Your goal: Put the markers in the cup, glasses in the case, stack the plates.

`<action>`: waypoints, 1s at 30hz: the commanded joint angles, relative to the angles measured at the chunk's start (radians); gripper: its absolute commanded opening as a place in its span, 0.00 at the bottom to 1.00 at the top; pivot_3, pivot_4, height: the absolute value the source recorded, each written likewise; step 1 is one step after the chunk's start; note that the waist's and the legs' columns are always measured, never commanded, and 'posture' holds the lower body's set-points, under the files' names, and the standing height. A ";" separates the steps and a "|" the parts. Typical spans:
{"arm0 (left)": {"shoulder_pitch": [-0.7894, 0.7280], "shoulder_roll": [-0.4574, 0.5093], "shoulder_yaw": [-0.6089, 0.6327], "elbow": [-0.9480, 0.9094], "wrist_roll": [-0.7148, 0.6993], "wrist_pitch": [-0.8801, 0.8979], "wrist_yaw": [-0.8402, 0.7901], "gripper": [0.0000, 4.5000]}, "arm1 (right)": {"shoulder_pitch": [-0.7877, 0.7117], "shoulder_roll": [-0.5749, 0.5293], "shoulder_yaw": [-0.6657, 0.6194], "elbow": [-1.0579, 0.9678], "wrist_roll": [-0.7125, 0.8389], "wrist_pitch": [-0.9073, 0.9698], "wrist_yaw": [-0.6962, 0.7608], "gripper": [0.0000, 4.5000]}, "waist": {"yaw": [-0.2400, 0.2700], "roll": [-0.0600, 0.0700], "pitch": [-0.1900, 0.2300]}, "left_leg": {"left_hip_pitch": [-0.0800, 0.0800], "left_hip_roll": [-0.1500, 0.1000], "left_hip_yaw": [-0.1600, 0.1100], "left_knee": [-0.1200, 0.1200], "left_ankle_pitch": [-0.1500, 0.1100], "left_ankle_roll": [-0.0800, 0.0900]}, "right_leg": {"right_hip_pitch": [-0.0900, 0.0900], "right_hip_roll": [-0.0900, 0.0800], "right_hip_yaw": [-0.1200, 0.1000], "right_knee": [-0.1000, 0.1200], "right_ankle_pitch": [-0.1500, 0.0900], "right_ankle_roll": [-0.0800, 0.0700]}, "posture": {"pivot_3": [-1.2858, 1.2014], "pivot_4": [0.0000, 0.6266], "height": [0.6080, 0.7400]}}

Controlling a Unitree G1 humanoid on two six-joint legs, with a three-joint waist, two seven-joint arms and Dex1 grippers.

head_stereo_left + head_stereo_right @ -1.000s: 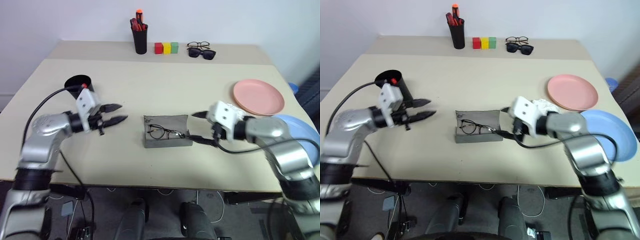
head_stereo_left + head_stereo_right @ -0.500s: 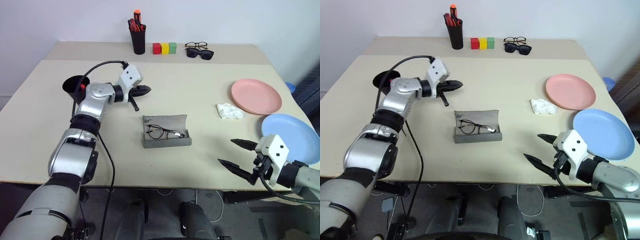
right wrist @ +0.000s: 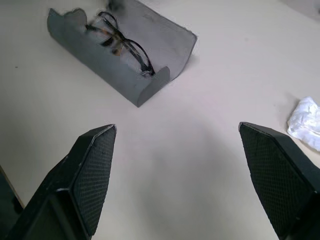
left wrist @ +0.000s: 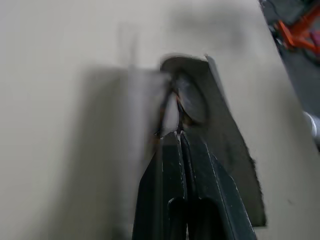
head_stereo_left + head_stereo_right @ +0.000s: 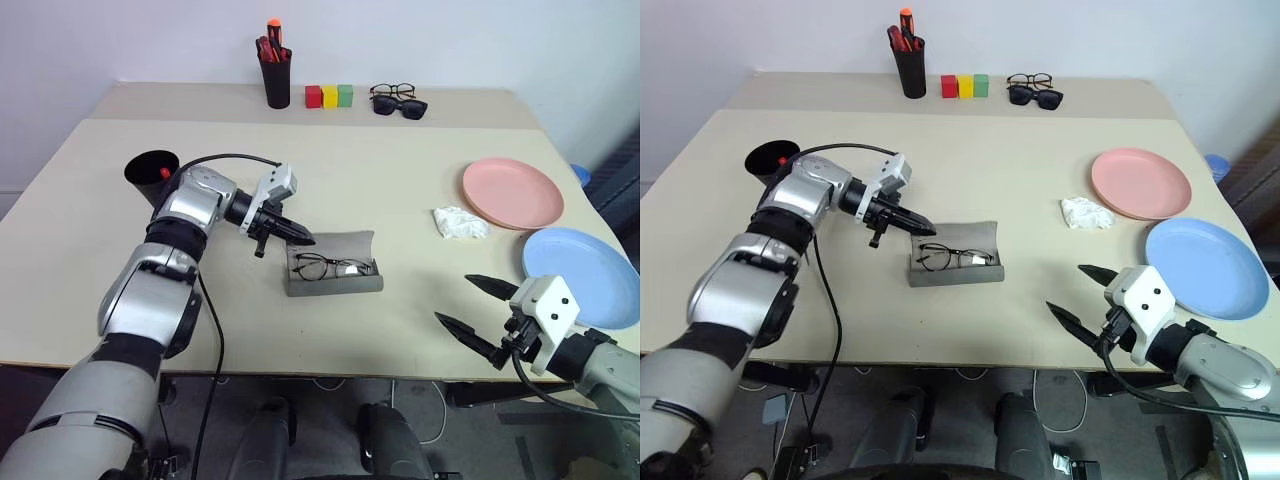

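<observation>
Hovering over the table's near edge, the right gripper has its jaws spread wide with nothing between them. Just beyond it to the right lies the blue plate, and further back the pink plate, the two close together but not stacked; a crumpled white wad sits beside the pink one. In the middle of the table the grey case lies open, flap up, with the glasses inside it. The left gripper has its jaws closed and empty, tips at the case's back left corner; whether they touch the flap I cannot tell. Further left stands the black cup with a red-capped marker showing at its rim. Along the back edge are a pen holder full of red markers, three coloured blocks, and two more pairs of glasses.
</observation>
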 commanded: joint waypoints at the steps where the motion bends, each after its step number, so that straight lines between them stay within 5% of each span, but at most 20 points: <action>1: 0.057 0.058 -0.093 -0.212 -0.092 0.091 -0.006 0.00 | -0.006 -0.003 0.002 -0.006 -0.002 -0.018 -0.020 0.89 | 0.000 0.000 0.000 | 0.000 0.000 0.000 0.000 0.000 0.000 | 0.000 0.000 0.000 0.000 0.000 0.000 | 0.52 0.24 1.00; 7: 0.083 0.018 0.040 -0.301 -0.130 0.148 0.059 0.00 | -0.041 -0.016 0.008 0.007 0.004 -0.003 -0.042 0.89 | 0.009 0.000 0.000 | 0.000 0.000 0.000 0.001 0.000 0.000 | 0.000 0.000 0.000 0.000 0.000 -0.001 | 0.52 0.24 1.00; 14: -0.045 -0.052 0.175 -0.076 -0.054 0.077 0.333 0.00 | -0.069 -0.025 0.017 0.018 0.007 0.006 -0.049 0.89 | 0.006 0.000 0.000 | -0.001 -0.001 0.000 0.001 0.000 0.000 | 0.000 0.000 0.000 0.000 0.000 0.000 | 0.52 0.24 1.00; 21: -0.104 -0.133 0.149 0.118 0.108 -0.107 0.551 0.00 | -0.105 -0.033 0.029 0.015 0.011 0.028 -0.062 0.89 | 0.007 0.000 0.000 | -0.001 -0.001 0.000 0.001 0.000 0.000 | 0.000 0.000 -0.001 0.000 0.002 0.004 | 0.52 0.24 1.00; 30: -0.108 -0.183 0.129 0.194 0.197 -0.184 0.472 0.00 | -0.046 -0.032 -0.018 -0.032 0.053 0.040 -0.051 0.89 | 0.007 -0.001 0.000 | -0.001 -0.001 0.000 0.001 0.000 0.000 | 0.000 0.000 0.000 0.000 0.002 0.004 | 0.52 0.24 1.00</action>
